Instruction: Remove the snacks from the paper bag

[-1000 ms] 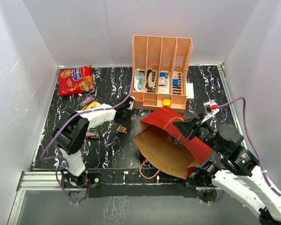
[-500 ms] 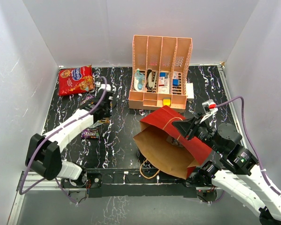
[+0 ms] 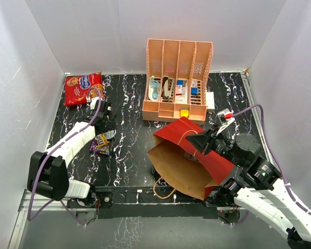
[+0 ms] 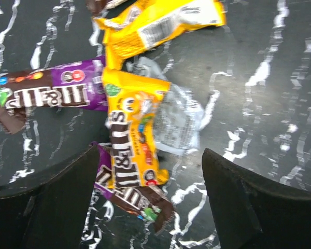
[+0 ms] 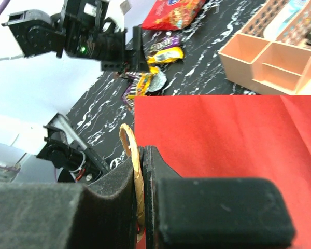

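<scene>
The paper bag, red outside and brown inside, lies tilted with its mouth toward the near edge. My right gripper is shut on its twine handle, pinched flat between the pads, with the red bag wall just beyond. Over at the left, my left gripper hangs open above a pile of small snacks. In the left wrist view a yellow packet lies loose on the table between the spread fingers, over a purple one and a silver one. The red cookie bag lies at the back left.
The peach slotted rack with small items stands at the back centre, just behind the bag. The bag's second twine handle loops onto the table by the near edge. White walls close in the left, right and back.
My left gripper carried a yellow packet leftward from beside the bag to the pile, opened and let it go. The right gripper kept its hold on the handle, shifting slightly.
</scene>
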